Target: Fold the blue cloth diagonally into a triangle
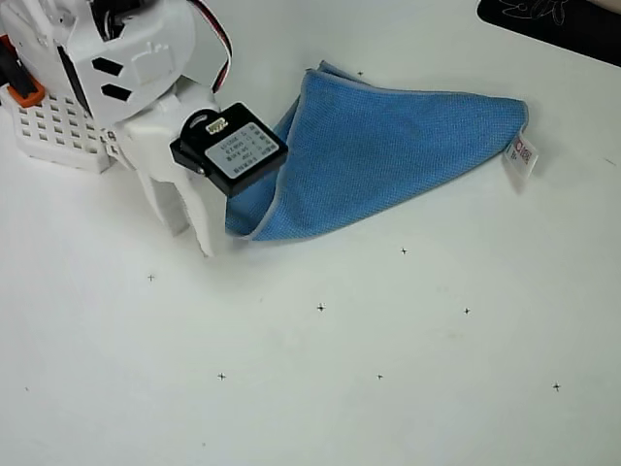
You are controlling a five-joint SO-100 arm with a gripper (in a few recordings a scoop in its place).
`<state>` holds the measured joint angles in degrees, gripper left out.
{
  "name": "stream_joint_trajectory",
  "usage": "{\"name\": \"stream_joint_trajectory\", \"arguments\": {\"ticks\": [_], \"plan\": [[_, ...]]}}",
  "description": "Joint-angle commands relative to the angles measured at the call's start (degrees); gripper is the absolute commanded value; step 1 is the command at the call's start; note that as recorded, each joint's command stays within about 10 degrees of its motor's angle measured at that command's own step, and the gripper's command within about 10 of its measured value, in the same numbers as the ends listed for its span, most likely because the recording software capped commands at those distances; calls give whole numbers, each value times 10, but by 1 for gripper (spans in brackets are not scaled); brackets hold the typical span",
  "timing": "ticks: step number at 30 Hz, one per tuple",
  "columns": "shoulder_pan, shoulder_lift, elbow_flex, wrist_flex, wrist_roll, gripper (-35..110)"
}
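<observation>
The blue cloth [388, 146], a mid-blue textured microfibre piece with pale grey edging, already lies folded as a triangle toward the table's [340, 388] far edge. My white two-finger gripper [194, 228] points down at its near-left corner, fingers spread, seemingly pinching nothing. I judge the fold laid; next I must lift clear without dragging that corner.

In the overhead view the white arm [116, 68] reaches down from the upper left corner, its wrist carrying a black motor block [230, 149] with a pale label. The pincer [194, 228] points downward in the picture, its two white fingers [207, 221] lying side by side with a narrow gap between them, nothing visibly gripped.
</observation>
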<state>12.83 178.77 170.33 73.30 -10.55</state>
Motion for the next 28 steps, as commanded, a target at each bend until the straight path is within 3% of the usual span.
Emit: {"name": "stream_joint_trajectory", "arguments": {"ticks": [1,28], "plan": [[5,98,-1,20,-6,28],[5,110,-2,21,-5,28]]}}
